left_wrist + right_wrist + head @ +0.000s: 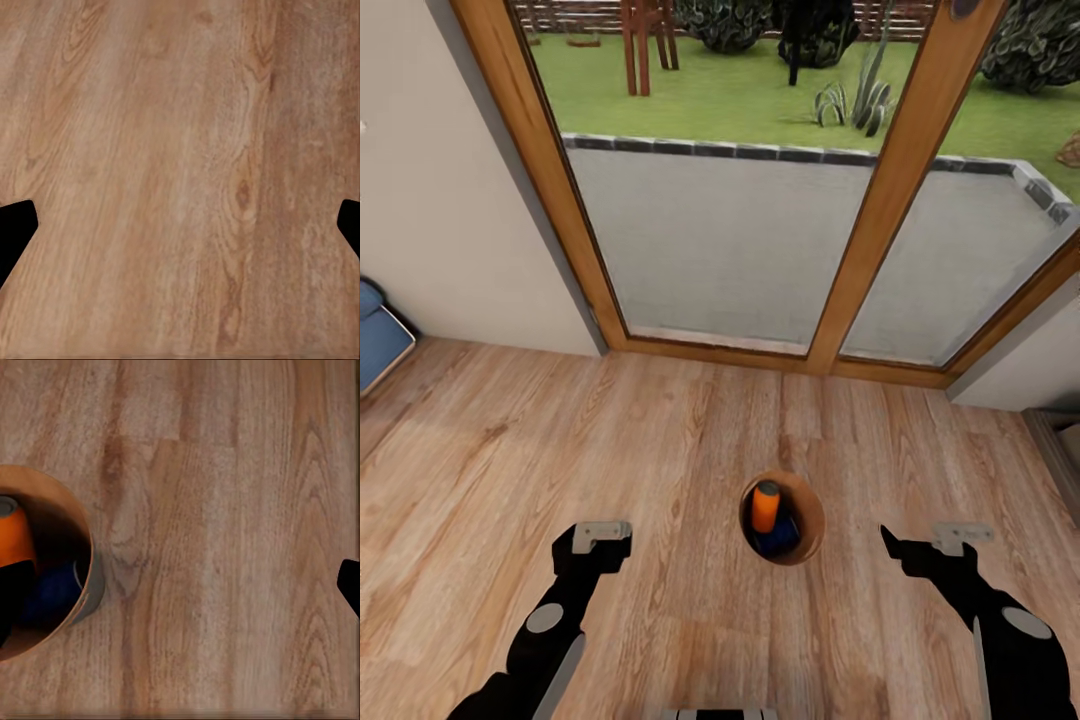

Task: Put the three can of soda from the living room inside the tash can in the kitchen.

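Your view looks down on a plank floor (660, 440) that runs up to wood-framed glass doors (740, 240), with a lawn beyond and a strip of blue sofa (378, 335) at the far left edge. Both of your arms reach forward and low over the boards, roughly level with each other and well apart. Your left gripper (592, 550) points ahead; its wrist camera shows the two dark fingertips (13, 229) at opposite edges with bare wood between them, so the jaws stand wide apart and hold nothing. Your right gripper (920, 552) mirrors it, also spread wide and empty over the floor.

The trash can (812, 508) stands on the floor between the two grippers, slightly ahead of them and nearer the right one, touching neither. Inside it, an orange soda can (765, 507) stands upright above a dark blue can (778, 540). The right wrist camera shows the bin (79, 529) off to one side of the jaws.
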### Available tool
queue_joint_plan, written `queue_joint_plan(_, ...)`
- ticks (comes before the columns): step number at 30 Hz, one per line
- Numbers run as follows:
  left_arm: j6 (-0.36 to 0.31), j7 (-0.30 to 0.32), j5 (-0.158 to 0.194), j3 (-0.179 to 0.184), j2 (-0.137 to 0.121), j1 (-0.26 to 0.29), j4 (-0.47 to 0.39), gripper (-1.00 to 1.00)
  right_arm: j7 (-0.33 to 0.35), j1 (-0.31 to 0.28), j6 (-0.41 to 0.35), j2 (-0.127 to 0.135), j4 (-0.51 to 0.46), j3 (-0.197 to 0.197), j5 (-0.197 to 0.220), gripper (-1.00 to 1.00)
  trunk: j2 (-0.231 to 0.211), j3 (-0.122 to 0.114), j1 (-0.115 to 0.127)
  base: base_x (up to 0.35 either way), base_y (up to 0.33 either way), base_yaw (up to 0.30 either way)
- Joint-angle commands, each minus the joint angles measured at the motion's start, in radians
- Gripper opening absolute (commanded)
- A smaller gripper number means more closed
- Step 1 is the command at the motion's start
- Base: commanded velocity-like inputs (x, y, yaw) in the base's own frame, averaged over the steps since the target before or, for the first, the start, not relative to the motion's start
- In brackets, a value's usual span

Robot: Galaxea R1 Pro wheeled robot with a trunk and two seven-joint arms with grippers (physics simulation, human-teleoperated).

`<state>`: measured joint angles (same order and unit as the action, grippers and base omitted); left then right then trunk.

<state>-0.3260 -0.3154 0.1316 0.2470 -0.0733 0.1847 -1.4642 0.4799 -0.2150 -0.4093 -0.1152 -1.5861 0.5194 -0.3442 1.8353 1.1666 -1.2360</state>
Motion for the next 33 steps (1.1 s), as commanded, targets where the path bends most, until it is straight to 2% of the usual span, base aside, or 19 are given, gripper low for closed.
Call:
queue_joint_plan(1,0.000,0.000,0.000,0.000,-0.002,-0.003,0.003,1.00,0.005,0.003,0.001,0.002,0.000,0.009,0.000,1.00,-0.007,-0.003,0.004,0.000,0.000,0.000)
queue_joint_plan(4,0.001,0.001,0.000,0.000,-0.008,-0.011,0.012,1.00,0.019,0.024,0.031,0.007,0.001,0.037,0.000,1.00,-0.028,-0.013,0.015,0.000,0.000,0.000)
queue_joint_plan(7,0.002,0.001,0.000,-0.001,-0.012,-0.024,0.020,1.00,0.023,0.046,0.074,0.010,0.001,0.048,-0.002,1.00,-0.049,-0.022,0.027,0.000,0.000,0.000)
queue_joint_plan(12,0.007,0.001,-0.001,-0.001,-0.017,-0.036,0.028,1.00,0.026,0.089,0.121,0.011,0.003,0.055,-0.003,1.00,-0.084,-0.038,0.046,0.000,0.000,0.000)
queue_joint_plan(21,0.062,0.001,-0.001,-0.001,-0.018,-0.043,0.088,1.00,0.028,0.159,0.184,0.014,0.016,0.058,-0.001,1.00,-0.147,-0.066,0.081,0.000,0.000,0.000)
queue_joint_plan(28,0.101,0.000,-0.002,0.000,-0.019,-0.049,0.123,1.00,0.027,0.185,0.282,0.016,0.109,0.060,-0.004,1.00,-0.196,-0.088,0.107,0.000,0.000,0.000)
queue_joint_plan(33,0.147,-0.002,-0.002,0.000,-0.019,-0.070,0.165,1.00,0.026,0.190,0.320,0.040,0.205,0.064,-0.006,1.00,-0.231,-0.104,0.127,0.000,0.000,0.000)
